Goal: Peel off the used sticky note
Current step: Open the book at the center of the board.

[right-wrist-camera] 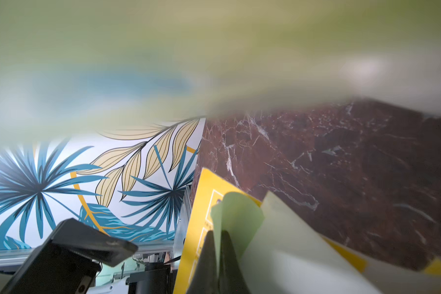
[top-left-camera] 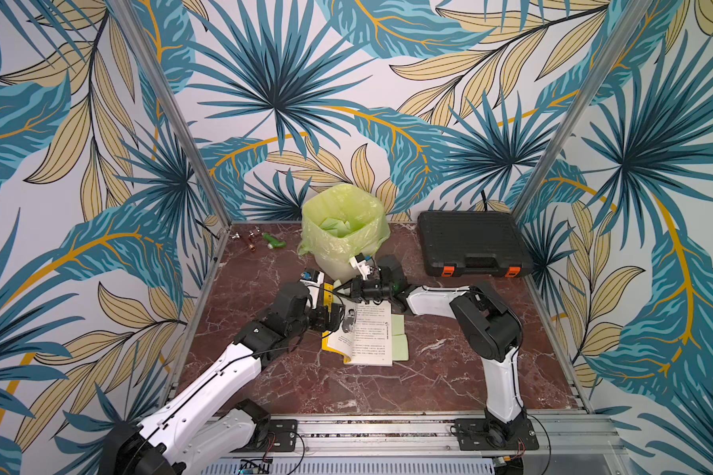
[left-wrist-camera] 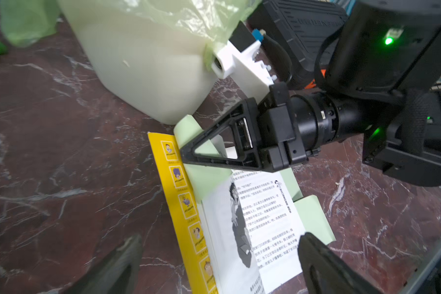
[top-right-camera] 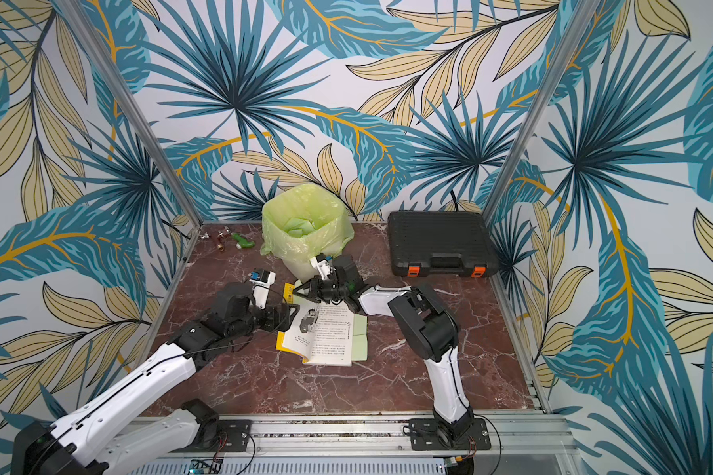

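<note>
An open book (top-left-camera: 371, 333) with a yellow cover (right-wrist-camera: 204, 198) lies on the marble table. Pale green sticky notes poke out of its pages. One sticky note (right-wrist-camera: 237, 211) at the book's far edge stands curled up, and my right gripper (right-wrist-camera: 218, 244) is shut on it; both top views show the gripper (top-left-camera: 337, 290) (top-right-camera: 296, 290) lying low next to the bin. My left gripper (left-wrist-camera: 219, 264) is open over the book's left page, its fingers (left-wrist-camera: 323, 267) spread either side of the spine, holding nothing. Two more notes (top-left-camera: 400, 337) stick out on the book's right.
A white bin (top-left-camera: 330, 259) lined with a green bag stands just behind the book and holds discarded green notes. A black tool case (top-left-camera: 470, 242) sits at the back right. Small metal fittings (top-left-camera: 250, 238) and a green piece (top-left-camera: 274, 242) lie at the back left.
</note>
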